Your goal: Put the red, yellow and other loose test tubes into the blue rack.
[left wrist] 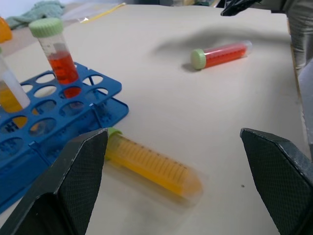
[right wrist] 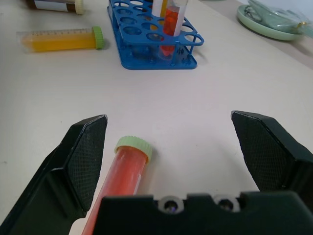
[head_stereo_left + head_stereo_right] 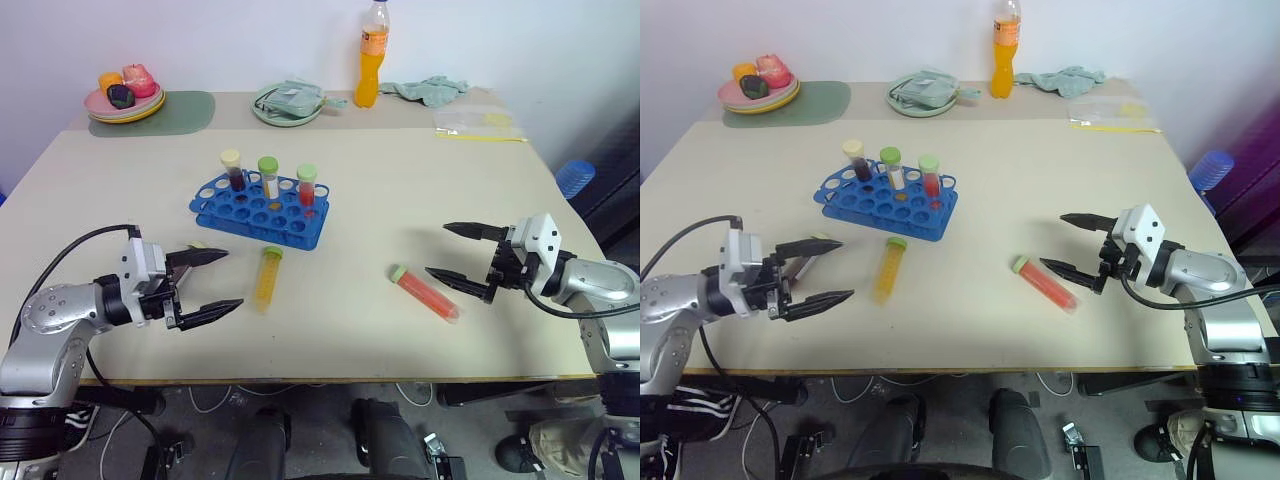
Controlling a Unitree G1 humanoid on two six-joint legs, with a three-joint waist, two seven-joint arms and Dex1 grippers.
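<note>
While both grippers, left and right, gape empty, red tube and yellow tube lie flat near blue rack. Light, smooth, likely to roll; grip mid-barrel.

Glossy blue plastic rack on a matt beige table (tubes clear plastic).

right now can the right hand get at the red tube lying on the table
Probably yes. The right hand is open and low over the table, with the red tube lying flat just ahead of its fingers and nothing standing between them; the blue rack sits well off to the side.
</note>
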